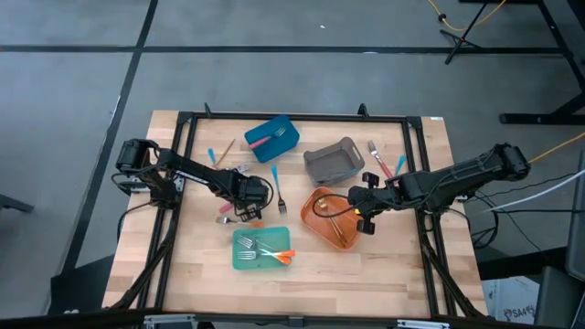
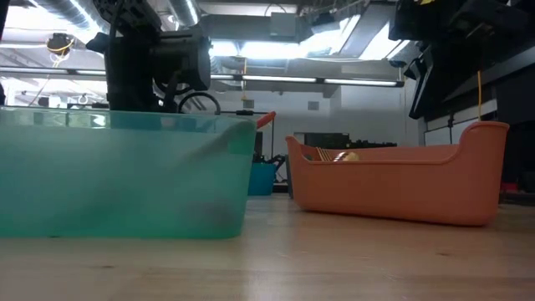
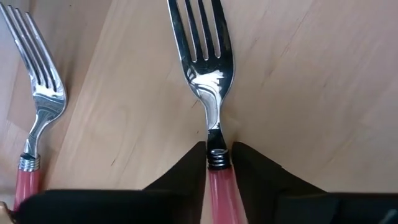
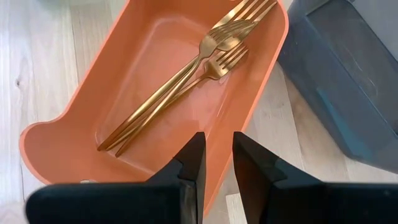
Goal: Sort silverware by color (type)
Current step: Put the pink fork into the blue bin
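A teal bin (image 2: 125,176) stands close at the left on the wooden table (image 2: 334,259) and fills much of the picture. To its right stands an orange bin (image 2: 401,184), a little farther away. Between them, far behind, a blue bin (image 2: 263,178) shows. A dark arm (image 2: 142,58) hangs above the teal bin.

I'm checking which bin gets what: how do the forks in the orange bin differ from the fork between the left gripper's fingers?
The forks in the orange bin are gold all over; the pink-handled fork has silver tines and a pink handle. The gold forks lie loose, overlapping, inside the orange bin; the pink-handled fork lies on the bare wooden table, its handle between the left gripper fingers. Both kinds are four-tined forks.
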